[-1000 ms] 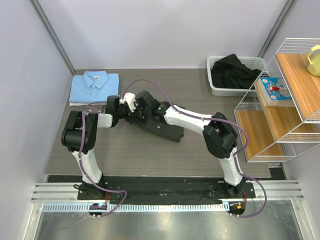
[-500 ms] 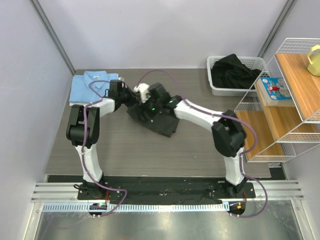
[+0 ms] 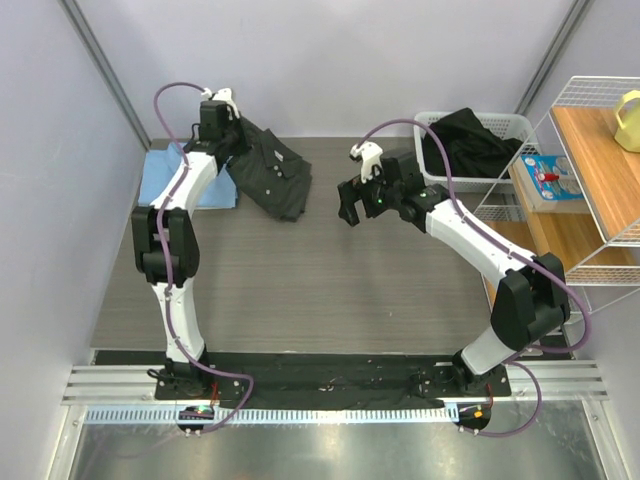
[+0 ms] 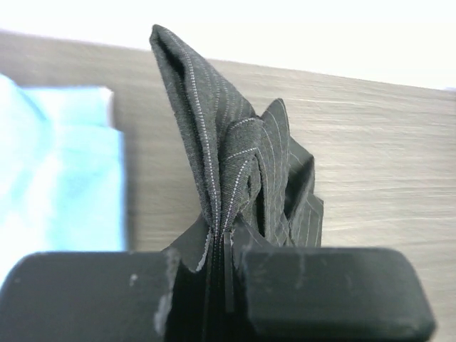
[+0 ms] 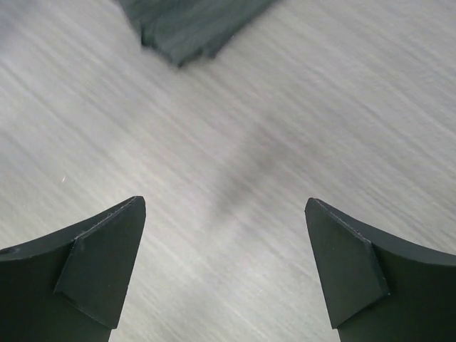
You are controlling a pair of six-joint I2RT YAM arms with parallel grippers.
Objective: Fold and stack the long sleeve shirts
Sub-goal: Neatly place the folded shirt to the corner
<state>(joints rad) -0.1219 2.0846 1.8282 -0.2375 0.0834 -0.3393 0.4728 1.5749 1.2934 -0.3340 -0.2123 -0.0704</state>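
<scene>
The black pinstriped long sleeve shirt [image 3: 272,172] lies folded at the back left, its left edge lifted and overlapping the folded light blue shirt [image 3: 158,182]. My left gripper [image 3: 232,138] is shut on that lifted edge. In the left wrist view the striped cloth [image 4: 228,164] rises in a bunch from the closed jaws, and the blue shirt [image 4: 57,164] lies to the left. My right gripper [image 3: 347,205] hangs open over bare table right of the black shirt. In the right wrist view it [image 5: 224,214] holds nothing, and a corner of the dark shirt [image 5: 192,25] shows at the top.
A white basket [image 3: 432,178] with dark clothing in it stands at the back right. A wire shelf [image 3: 560,210] with wooden boards lines the right side, with a small box and a yellow object on it. Walls close the left and back.
My left gripper closed on the black shirt and carried it from mid-table to the back left, against the blue shirt. My right gripper let go, opened and drew back right.
</scene>
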